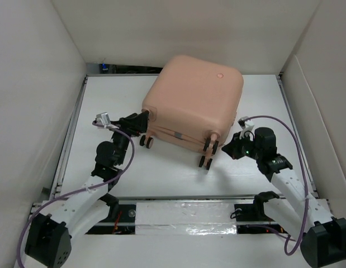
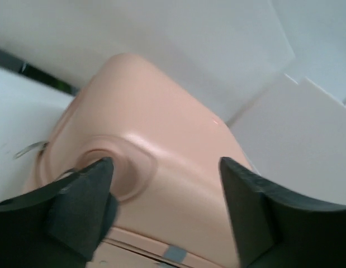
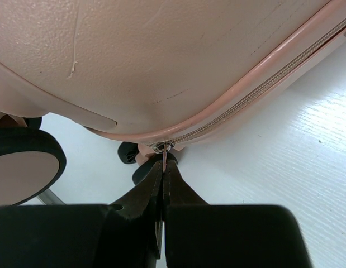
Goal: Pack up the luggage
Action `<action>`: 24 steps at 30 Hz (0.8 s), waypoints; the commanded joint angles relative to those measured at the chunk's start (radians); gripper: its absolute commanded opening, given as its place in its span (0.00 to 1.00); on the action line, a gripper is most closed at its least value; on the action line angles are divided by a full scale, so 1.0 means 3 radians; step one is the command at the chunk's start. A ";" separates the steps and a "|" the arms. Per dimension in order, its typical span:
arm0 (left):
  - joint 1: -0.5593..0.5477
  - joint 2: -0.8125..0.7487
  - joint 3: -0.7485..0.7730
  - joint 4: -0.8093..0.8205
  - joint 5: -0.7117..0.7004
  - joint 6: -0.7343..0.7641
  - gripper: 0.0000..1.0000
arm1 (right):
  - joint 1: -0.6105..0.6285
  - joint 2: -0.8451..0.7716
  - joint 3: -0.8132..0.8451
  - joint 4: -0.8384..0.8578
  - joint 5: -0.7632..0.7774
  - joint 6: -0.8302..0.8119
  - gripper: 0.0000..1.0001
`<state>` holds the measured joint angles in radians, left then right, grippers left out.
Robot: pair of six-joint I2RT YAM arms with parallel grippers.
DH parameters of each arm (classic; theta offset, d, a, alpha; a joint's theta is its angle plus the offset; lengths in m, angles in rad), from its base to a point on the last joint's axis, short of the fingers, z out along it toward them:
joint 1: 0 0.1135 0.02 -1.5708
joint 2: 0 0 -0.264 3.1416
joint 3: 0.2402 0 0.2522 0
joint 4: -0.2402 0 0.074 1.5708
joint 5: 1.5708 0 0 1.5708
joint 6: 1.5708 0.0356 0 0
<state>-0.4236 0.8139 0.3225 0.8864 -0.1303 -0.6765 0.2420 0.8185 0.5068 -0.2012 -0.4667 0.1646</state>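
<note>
luggage (image 1: 195,100): closed, laid flat on the white table (image 1: 105,100), centre-back; wheeled end is turned toward the arm bases.
shell: peach-pink, with rounded corners; a small round mark is seen on the top face.
wheels (image 1: 209,153): pink-and-black, three pairs seen at the near end, one by the near-left corner and two by the near-right corner; one wheel is seen close up at the left of the right wrist view.
grey tab (image 1: 178,134): seen on the near side, between the wheel pairs.
left gripper (image 1: 142,119): placed at the near-left corner of the luggage, above the left wheel pair.
left gripper state: jaws are spread wide and nothing is held; the rounded corner is framed between the fingers (image 2: 77,206). Contact of the left finger with the shell cannot be told.
right gripper (image 1: 230,146): placed at the near-right corner, just beside the right wheel pairs and low to the table.
right gripper state: jaws are pressed together, with the thin zipper pull (image 3: 163,158) pinched between the tips.
zipper (image 3: 256,89): metal teeth are seen running along the seam from the slider up to the right, meshed over that stretch.
surroundings: the table is enclosed by white panels (image 1: 161,28) at the back and sides.
</note>
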 commanded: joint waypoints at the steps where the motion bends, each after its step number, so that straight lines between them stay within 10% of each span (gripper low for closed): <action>1: -0.0553 -0.0100 0.0345 -0.0045 -0.0022 0.0749 0.69 | -0.0019 0.0017 0.0156 0.0809 0.0006 0.0055 0.00; 6: -0.1588 0.0676 0.0790 -0.0489 -0.0266 0.1309 0.65 | -0.0019 0.0252 0.0386 0.0962 0.0104 0.0075 0.00; 11: -0.1630 0.1570 0.1383 -0.0664 0.0611 0.1217 0.84 | -0.0019 0.0324 0.0459 0.0849 0.0048 0.0039 0.00; 24: -0.1630 0.2467 0.2330 -0.1165 0.1416 0.1100 0.90 | 0.0078 0.0176 0.0233 0.0932 0.0139 0.0080 0.00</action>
<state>-0.9283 1.5341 0.9596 0.4995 0.2527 -0.3431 0.2440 0.9218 0.5404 -0.0967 -0.3466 0.1761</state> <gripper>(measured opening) 0.892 0.023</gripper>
